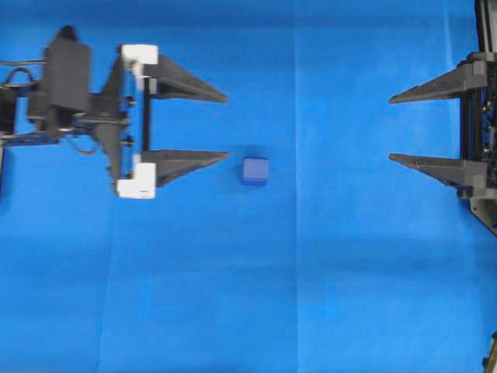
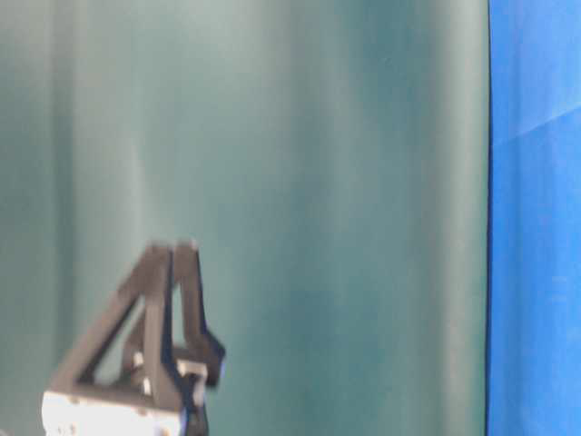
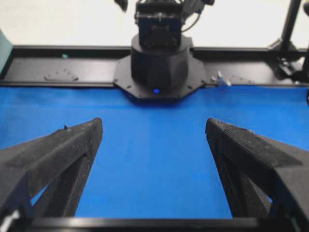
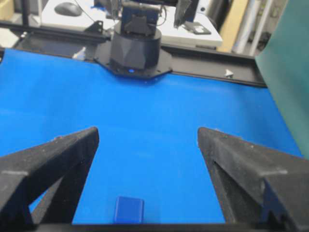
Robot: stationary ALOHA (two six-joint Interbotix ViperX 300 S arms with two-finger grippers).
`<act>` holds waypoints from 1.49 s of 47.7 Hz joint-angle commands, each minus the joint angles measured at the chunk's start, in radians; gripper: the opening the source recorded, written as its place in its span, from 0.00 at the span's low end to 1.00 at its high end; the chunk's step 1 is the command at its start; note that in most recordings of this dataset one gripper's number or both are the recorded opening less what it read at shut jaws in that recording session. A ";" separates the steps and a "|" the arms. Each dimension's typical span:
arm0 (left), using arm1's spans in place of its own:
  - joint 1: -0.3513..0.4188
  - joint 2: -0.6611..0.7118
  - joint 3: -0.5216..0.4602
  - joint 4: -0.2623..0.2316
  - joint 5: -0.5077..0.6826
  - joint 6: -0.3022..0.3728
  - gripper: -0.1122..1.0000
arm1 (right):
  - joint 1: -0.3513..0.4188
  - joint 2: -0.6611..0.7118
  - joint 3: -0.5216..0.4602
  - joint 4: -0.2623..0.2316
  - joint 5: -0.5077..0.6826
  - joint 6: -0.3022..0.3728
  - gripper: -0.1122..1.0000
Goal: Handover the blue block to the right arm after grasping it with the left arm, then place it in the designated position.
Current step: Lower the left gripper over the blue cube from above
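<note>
On the blue cloth-covered bench (image 1: 326, 295), seen from overhead, the small dark-blue cube with rounded edges (image 1: 255, 170) lies near the middle, untouched. I have the white-bracketed black left gripper (image 1: 225, 127) at the left with its jaws spread wide and empty; the cube sits just beyond the tip of its nearer finger, slightly off the line between the two fingers. At the far right edge, the all-black right gripper (image 1: 390, 128) waits, jaws likewise spread, holding nothing, well apart from the cube. In the right wrist view the cube (image 4: 129, 209) shows low between that gripper's fingers. I judge the task barely begun: grasp, handover and placement all remain. No marked target position shows in any view. Nothing lies between either gripper and the cube. A teal-green backdrop curtain (image 2: 318, 182) fills the table-level view, where the left gripper (image 2: 172, 245) appears blurred.
</note>
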 commanded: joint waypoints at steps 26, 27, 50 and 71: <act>0.031 0.184 -0.279 0.002 0.196 0.009 0.92 | 0.000 0.008 -0.029 0.003 -0.011 0.000 0.96; 0.031 0.184 -0.279 0.002 0.198 0.008 0.92 | -0.002 0.006 -0.029 0.003 -0.011 0.000 0.96; 0.034 0.242 -0.480 0.002 0.759 0.003 0.92 | -0.002 0.008 -0.034 0.002 -0.005 0.000 0.96; 0.035 0.385 -0.755 0.008 1.253 0.009 0.92 | -0.002 0.006 -0.035 0.000 0.002 0.000 0.96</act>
